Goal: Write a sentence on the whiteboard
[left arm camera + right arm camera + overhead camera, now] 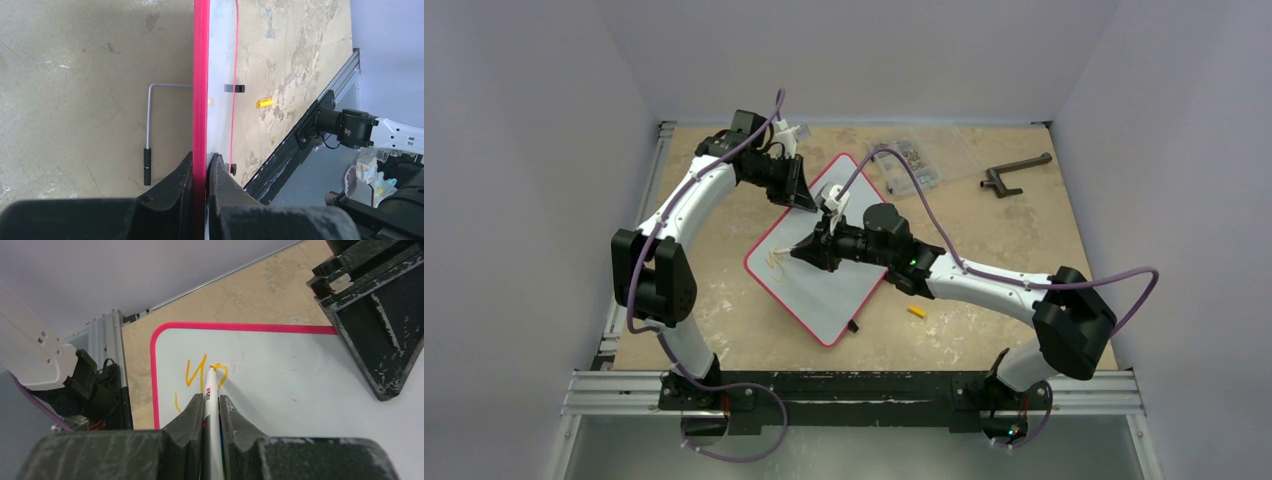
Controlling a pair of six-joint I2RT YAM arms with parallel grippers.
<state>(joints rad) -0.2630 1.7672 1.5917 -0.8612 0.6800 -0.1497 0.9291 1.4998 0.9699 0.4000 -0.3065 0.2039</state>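
Top external: the whiteboard (829, 285) is held tilted above the table (984, 230) beneath the right end effector (809, 252); a clear box (921, 155) of small parts sits well beyond it. Left wrist: the left end effector (202, 167) clamps the red rim (200, 75). Right wrist: a marker (211, 390) is gripped, its tip just ahead on the sentence (196, 372), barely begun; next it needs steady strokes.

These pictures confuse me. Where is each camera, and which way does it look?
Top external: above and behind, looking down on the red-rimmed white whiteboard; both arms show.
Left wrist: behind the left gripper, looking along the whiteboard's rim it pinches.
Right wrist: behind the right gripper, looking along its white marker pen at the orange sentence.
Top and right wrist both show the sentence.
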